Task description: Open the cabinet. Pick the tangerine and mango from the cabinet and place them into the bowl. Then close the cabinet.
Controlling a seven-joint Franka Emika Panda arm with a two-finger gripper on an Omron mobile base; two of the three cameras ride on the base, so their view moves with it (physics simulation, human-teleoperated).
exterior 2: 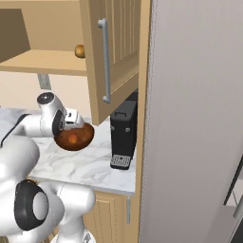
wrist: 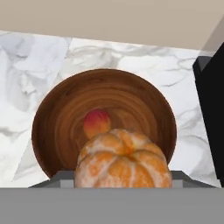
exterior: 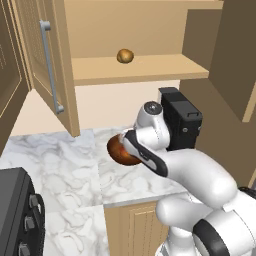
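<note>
Tangerine (wrist: 124,162) sits between the pincer (wrist: 122,177) fingers in the hand view, peeled-looking, with pale orange segments, and covers the fingertips. The pincer stands part-way open, spread to the width of the fruit and gripping it. Directly beyond the tangerine, along the pincer's line of sight, lies the bowl (wrist: 57,127), a round, dark reddish-brown wooden dish resting on the marble worktop (wrist: 26,74). A small red-and-yellow fruit, taken to be the mango (wrist: 97,122), lies inside the bowl near its centre, just past the tangerine.

In the left base view the arm bends forward over the worktop (exterior: 60,165), and the hand covers only the right part of the bowl (exterior: 116,150); the bowl's left and front parts are in plain view. In the right base view the hand sits immediately above the bowl (exterior 2: 76,137), and an orange patch is visible inside it.

Cabinet (exterior: 140,67) is mounted on the wall above and beyond the pincer. Both doors stand swung outward: the left door (exterior: 50,65) with its silver bar handle (exterior: 50,70) is to the pincer's left, and the right door (exterior 2: 114,57) is to the pincer's right. A small round brownish item (exterior: 125,56) rests on the cabinet shelf, well apart from the pincer.

A black upright appliance (exterior: 181,120) stands on the worktop just to the right of the pincer.
</note>
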